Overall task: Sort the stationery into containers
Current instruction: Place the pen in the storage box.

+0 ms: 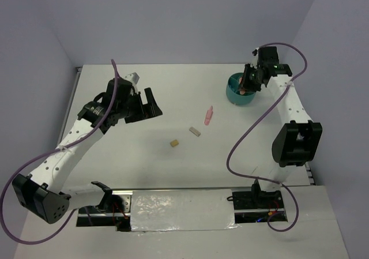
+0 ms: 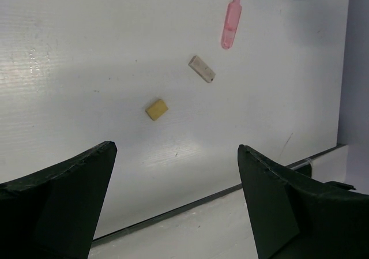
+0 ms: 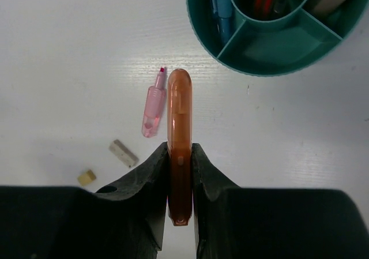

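the organiser cup [image 1: 241,92] stands far right on the table [image 1: 144,161], pens [image 3: 268,2] in its compartments. left of it, running nearer and leftward, lie the short marker [image 1: 208,115], long eraser [image 1: 195,131] and small eraser [image 1: 173,144]. another marker [image 3: 179,109] sits in the right gripper [image 3: 179,150], between its fingers.

We saw a pink marker [image 1: 208,115], grey block [image 1: 195,131] and tan block [image 1: 173,144] lying flat. An orange marker [image 3: 179,138] pointed toward the teal cup [image 3: 271,48].

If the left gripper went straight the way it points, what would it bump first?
Probably the small tan eraser-like block, lying on the white table ahead of the open left gripper. Depth is unclear, so it might touch bare table first.
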